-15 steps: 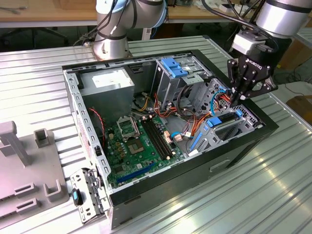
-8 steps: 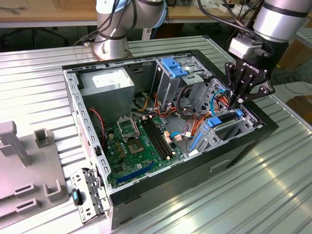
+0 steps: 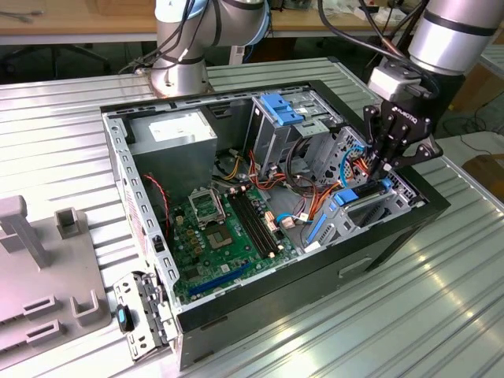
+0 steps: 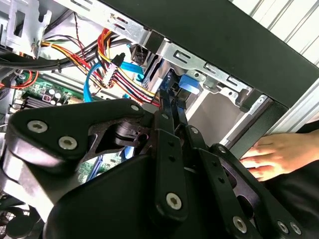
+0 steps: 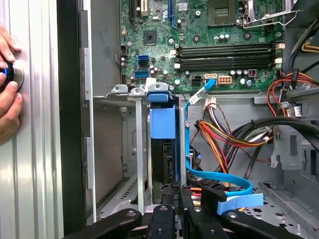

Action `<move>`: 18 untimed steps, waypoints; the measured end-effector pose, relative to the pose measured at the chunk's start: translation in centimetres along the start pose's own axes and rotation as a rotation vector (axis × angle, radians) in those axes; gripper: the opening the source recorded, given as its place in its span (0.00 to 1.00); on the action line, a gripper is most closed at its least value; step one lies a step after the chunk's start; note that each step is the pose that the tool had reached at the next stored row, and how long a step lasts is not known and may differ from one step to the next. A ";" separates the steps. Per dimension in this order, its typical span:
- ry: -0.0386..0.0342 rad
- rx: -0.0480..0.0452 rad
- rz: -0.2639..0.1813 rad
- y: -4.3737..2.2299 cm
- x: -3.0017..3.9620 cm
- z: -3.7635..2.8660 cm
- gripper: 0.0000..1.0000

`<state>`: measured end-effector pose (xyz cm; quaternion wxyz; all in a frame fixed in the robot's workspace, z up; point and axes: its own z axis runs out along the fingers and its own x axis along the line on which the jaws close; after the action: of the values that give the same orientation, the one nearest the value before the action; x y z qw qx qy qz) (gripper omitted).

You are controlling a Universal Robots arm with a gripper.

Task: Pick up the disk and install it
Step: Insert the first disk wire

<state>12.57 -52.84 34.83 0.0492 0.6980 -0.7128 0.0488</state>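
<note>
Ribbed metal table [image 3: 441,299], blue-railed dark disk [image 5: 163,144] upright in drive cage [image 5: 130,149]

The arm [image 3: 457,31] came down from the far corner on the exterior view's right, its silver-grey forearm leading into a black wrist. Below it the gripper [image 3: 391,167] pointed downward, its black linkage bars spread wide at the top and drawing in toward the tips. In both wrist views the fingers [image 5: 172,211] stood close together with only a narrow gap between them. A person's hand [image 4: 271,155] lay flat with fingers extended in the second wrist view. In the first wrist view, fingers of a hand [image 5: 7,94] curled at the picture's edge.
</note>
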 end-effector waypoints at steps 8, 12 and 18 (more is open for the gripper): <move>0.0001 -0.0009 0.007 0.08 0.21 0.06 0.17; 0.0001 -0.0009 0.006 0.21 0.23 0.26 0.17; 0.0003 -0.0009 0.006 0.13 0.27 0.48 0.17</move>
<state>12.43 -53.17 34.39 0.0494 0.6956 -0.7151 0.0487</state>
